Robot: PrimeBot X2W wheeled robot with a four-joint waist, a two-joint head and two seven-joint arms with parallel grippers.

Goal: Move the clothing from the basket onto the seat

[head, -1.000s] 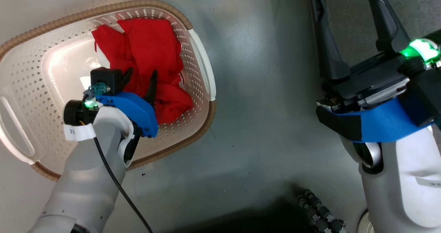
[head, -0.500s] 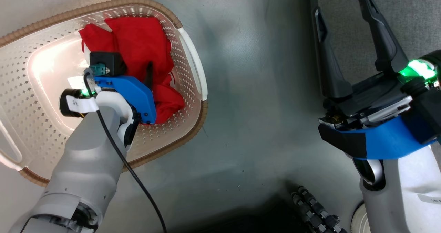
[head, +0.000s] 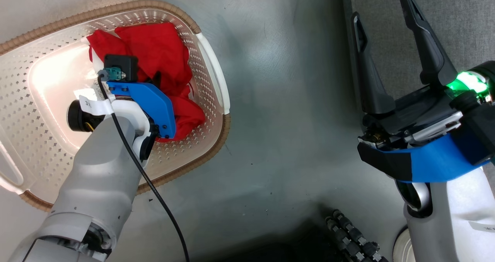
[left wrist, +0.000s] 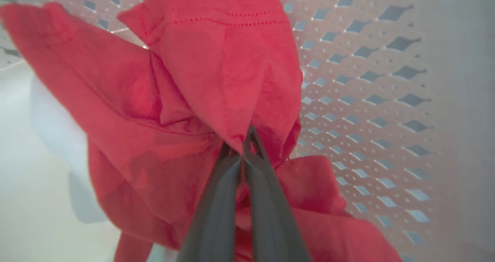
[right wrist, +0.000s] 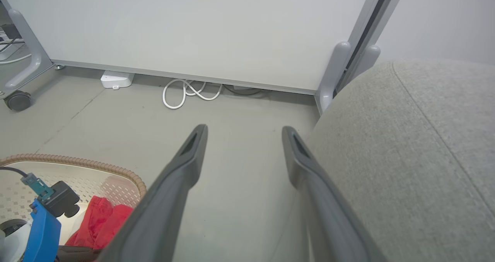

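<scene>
Head camera: the left gripper (head: 156, 80) reaches into the cream perforated plastic basket (head: 50, 111), where the crumpled bright red fabric clothing (head: 154, 49) lies bunched at one end. Left wrist camera: its jaws are pinched together on a red fold. Right wrist camera: the right gripper (right wrist: 241, 132) hangs spread wide and empty beside the grey upholstered seat (right wrist: 406, 138).

Grey forearms (head: 100, 184) carry blue wrist brackets (head: 154, 103), dark fingers (head: 423, 49), one black cable (head: 154, 200).

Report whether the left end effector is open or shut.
The left end effector is shut on the clothing: its fingers press together with red fabric pinched at the tips, inside the basket.
</scene>
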